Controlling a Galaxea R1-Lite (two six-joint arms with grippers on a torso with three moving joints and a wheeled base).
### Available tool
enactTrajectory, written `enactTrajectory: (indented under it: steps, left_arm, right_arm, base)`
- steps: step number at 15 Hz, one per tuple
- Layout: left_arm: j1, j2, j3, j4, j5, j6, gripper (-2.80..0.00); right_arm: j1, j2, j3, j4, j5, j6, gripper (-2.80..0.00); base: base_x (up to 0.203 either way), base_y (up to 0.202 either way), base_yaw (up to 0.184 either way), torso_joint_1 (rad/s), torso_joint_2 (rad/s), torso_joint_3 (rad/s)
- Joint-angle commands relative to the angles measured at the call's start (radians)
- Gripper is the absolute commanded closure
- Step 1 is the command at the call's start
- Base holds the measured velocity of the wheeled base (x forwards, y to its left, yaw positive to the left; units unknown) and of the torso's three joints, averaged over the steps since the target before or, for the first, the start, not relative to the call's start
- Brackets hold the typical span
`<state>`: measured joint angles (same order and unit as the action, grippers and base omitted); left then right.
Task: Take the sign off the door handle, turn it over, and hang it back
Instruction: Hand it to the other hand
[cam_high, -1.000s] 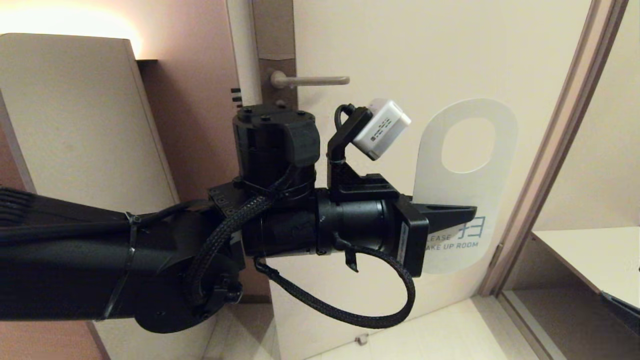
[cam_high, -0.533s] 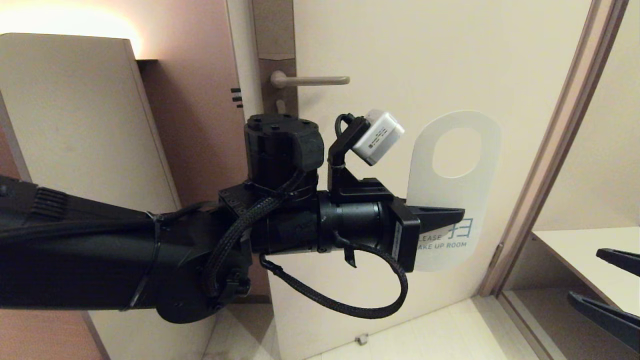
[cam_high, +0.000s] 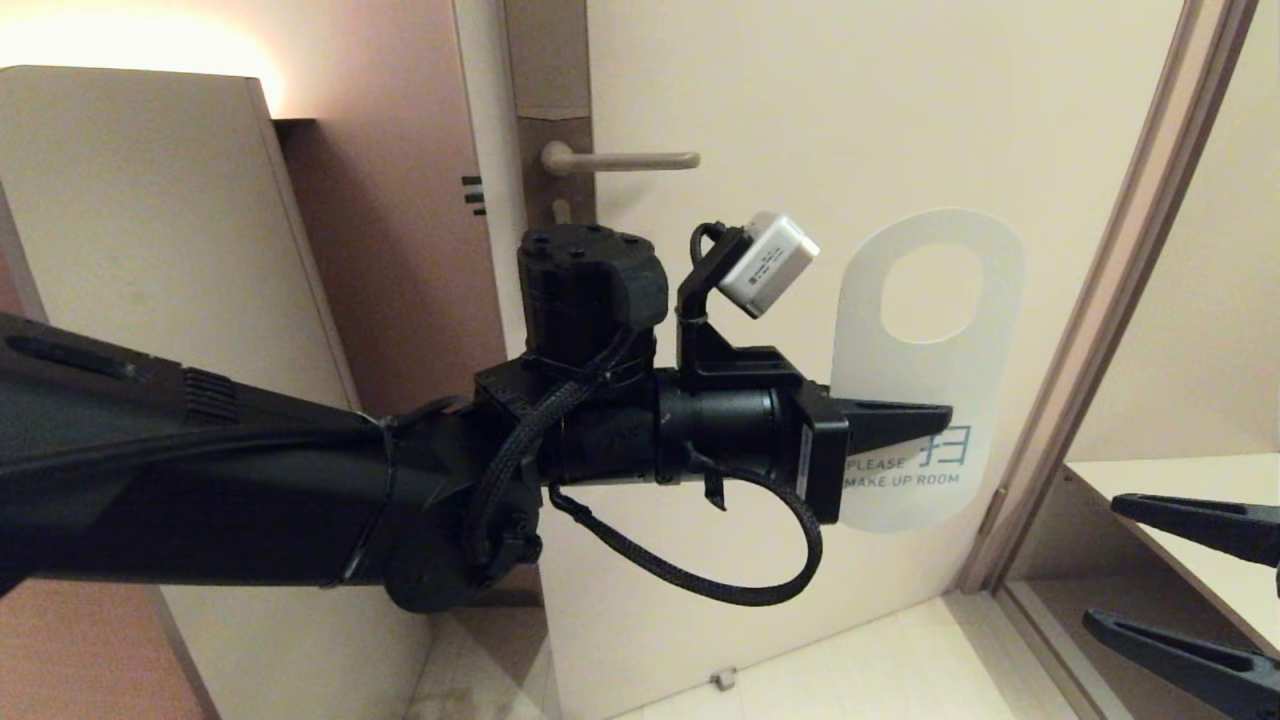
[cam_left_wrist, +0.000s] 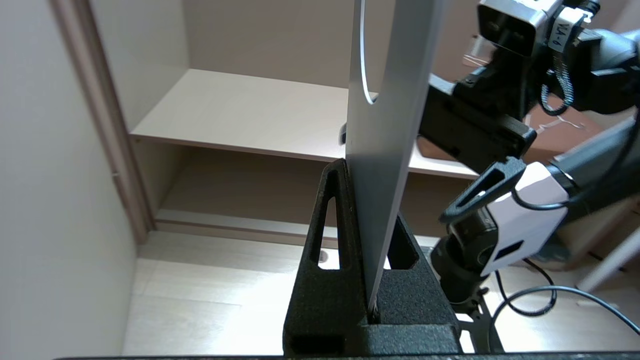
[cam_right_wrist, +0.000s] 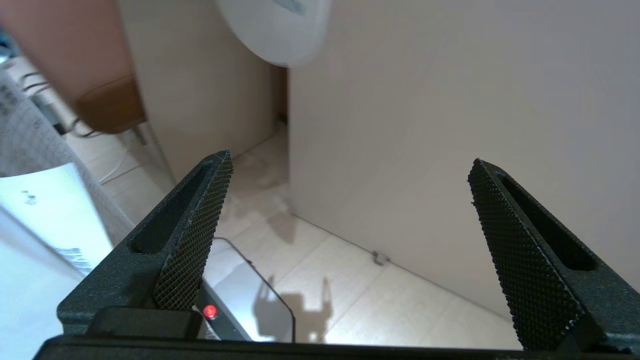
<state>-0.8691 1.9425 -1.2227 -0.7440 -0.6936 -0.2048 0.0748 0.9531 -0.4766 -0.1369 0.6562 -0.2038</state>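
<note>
The sign (cam_high: 985, 400) is off the door handle (cam_high: 630, 160) and held upright in front of the door, lower and to the right of the handle. Its white "PLEASE MAKE UP ROOM" side faces my head and its oval hole is at the top. My left gripper (cam_high: 943, 413) is shut on the sign's lower part, reaching in from the left. The left wrist view shows the sign (cam_left_wrist: 390, 100) edge-on between the two fingers (cam_left_wrist: 330, 210). My right gripper (cam_high: 1100, 560) is open and empty at the lower right, below the sign. Its wrist view shows the sign's rounded bottom end (cam_right_wrist: 280, 30).
The cream door (cam_high: 800, 100) stands behind the sign, with the lock plate (cam_high: 545, 130) at its left edge. A door frame (cam_high: 1100, 300) and a shelf (cam_high: 1180, 520) are at the right. A tall cabinet (cam_high: 150, 250) stands at the left. A door stop (cam_high: 722, 680) sits on the floor.
My right gripper has come into view at the lower right and moved left, open. My left gripper shifted the sign left and down, then back right and up.
</note>
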Motion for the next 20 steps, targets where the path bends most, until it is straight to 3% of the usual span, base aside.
enactTrajectory:
  steps: [1, 5, 9, 15, 20]
  left_arm:
    - [-0.004, 0.023, -0.019, -0.003, -0.007, -0.014, 0.00]
    - [-0.022, 0.027, -0.023, -0.020, -0.024, -0.039, 0.00]
    - [-0.045, 0.047, -0.024, -0.108, -0.030, -0.109, 0.00]
    - [-0.067, 0.051, -0.021, -0.171, -0.036, -0.181, 0.00]
    - [-0.068, 0.058, -0.014, -0.217, -0.071, -0.223, 0.00]
  right_arm:
    - [0.040, 0.070, -0.010, -0.036, 0.003, 0.000, -2.80]
    - [0.104, 0.145, -0.070, -0.085, 0.003, 0.006, -2.80]
    - [0.191, 0.166, -0.107, -0.087, 0.002, 0.020, -2.80]
    - [0.252, 0.167, -0.152, -0.087, 0.003, 0.039, -2.80]
    - [0.257, 0.161, -0.155, -0.087, 0.005, 0.041, -2.80]
  base:
    - [0.000, 0.000, 0.000, 0.000, 0.00, 0.000]
    - [0.000, 0.000, 0.000, 0.000, 0.00, 0.000]
    - [0.000, 0.000, 0.000, 0.000, 0.00, 0.000]
    - [0.000, 0.000, 0.000, 0.000, 0.00, 0.000]
    - [0.000, 0.000, 0.000, 0.000, 0.00, 0.000]
